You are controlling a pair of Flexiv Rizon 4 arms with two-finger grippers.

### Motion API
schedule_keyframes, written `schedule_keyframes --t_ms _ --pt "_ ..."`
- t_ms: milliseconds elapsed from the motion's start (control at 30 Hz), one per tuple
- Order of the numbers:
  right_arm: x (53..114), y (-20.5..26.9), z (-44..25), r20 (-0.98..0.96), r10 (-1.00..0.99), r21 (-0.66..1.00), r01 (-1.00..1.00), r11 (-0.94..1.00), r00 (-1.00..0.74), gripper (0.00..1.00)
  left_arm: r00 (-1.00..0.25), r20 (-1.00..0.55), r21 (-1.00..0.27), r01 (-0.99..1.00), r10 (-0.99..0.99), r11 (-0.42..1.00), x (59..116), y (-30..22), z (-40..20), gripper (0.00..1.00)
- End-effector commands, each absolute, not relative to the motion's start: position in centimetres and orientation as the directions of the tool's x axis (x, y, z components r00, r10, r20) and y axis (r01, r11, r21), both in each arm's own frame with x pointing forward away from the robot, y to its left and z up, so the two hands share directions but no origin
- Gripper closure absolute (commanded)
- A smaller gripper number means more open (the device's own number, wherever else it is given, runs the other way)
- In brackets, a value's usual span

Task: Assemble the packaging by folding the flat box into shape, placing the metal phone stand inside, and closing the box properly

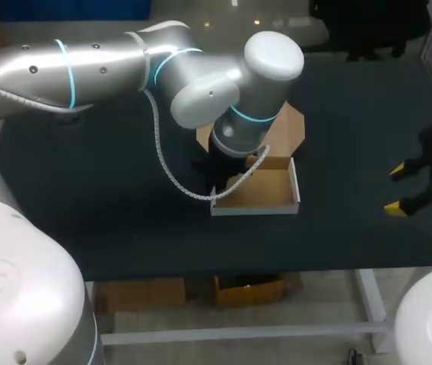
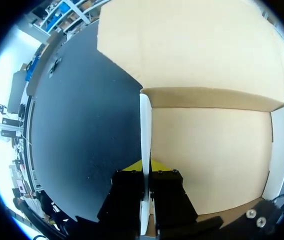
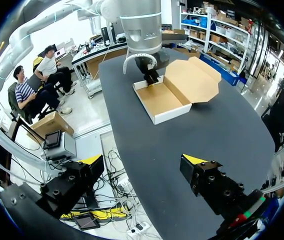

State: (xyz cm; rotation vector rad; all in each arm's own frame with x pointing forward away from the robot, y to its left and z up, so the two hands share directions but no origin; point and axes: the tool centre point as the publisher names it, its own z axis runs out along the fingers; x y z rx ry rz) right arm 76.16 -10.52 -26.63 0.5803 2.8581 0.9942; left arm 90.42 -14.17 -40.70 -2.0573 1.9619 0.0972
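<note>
box (image 1: 269, 190): open tray, long axis left-right, lid (image 1: 290, 128) pointing far side
left pincer (image 2: 146, 169): clamped on box's left end wall
right pincer (image 1: 398, 188): fingers apart

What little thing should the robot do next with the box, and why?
Probably open the left hand and lift it away. It pinches the side wall of the brown cardboard box with white outsides, which already stands as a tray, empty, its lid lying open behind. A small metal thing, likely the phone stand, lies on the table's far left, and the open right hand holds nothing.
</note>
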Motion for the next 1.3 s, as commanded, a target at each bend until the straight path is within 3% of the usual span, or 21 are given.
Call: schedule_keyframes --t_ms 33,200,267,433,633,833,1067,1300 --pt "76.1 -10.6 -26.6 0.065 0.367 0.613 0.327 0.719 -0.928 0.00 0.057 -0.179 -0.145 -0.989 -0.982 -0.031 90.7 -13.4 -40.8 1.00" --pt "76.1 -10.6 -26.6 0.065 0.367 0.613 0.327 0.719 -0.928 0.00 0.048 -0.102 -0.126 -0.991 -0.994 -0.035 90.7 -13.2 -40.7 1.00" --pt "76.1 -10.6 -26.6 0.065 0.367 0.613 0.327 0.719 -0.928 0.00 0.046 -0.080 -0.123 -0.992 -0.996 -0.036 90.7 -13.1 -40.7 0.77" --pt "76.1 -10.6 -26.6 0.065 0.367 0.613 0.327 0.719 -0.928 0.00 0.042 -0.036 -0.133 -0.990 -0.998 -0.037 90.8 -13.0 -40.7 0.58" --pt "76.1 -10.6 -26.6 0.065 0.367 0.613 0.327 0.719 -0.928 0.00 0.025 0.035 -0.148 -0.988 -0.999 -0.030 90.5 -12.9 -40.1 0.50" --pt "76.1 -10.6 -26.6 0.065 0.367 0.613 0.327 0.719 -0.928 0.00 -0.028 0.144 -0.168 -0.986 -0.989 0.004 89.8 -13.0 -38.9 0.23" --pt "76.1 -10.6 -26.6 0.065 0.367 0.613 0.327 0.719 -0.928 0.00 -0.119 0.254 -0.213 -0.975 -0.960 0.064 89.0 -12.8 -37.4 0.01" --pt "76.1 -10.6 -26.6 0.065 0.367 0.613 0.327 0.719 -0.928 0.00 -0.227 0.341 -0.271 -0.953 -0.912 0.136 88.0 -12.3 -35.6 0.00"
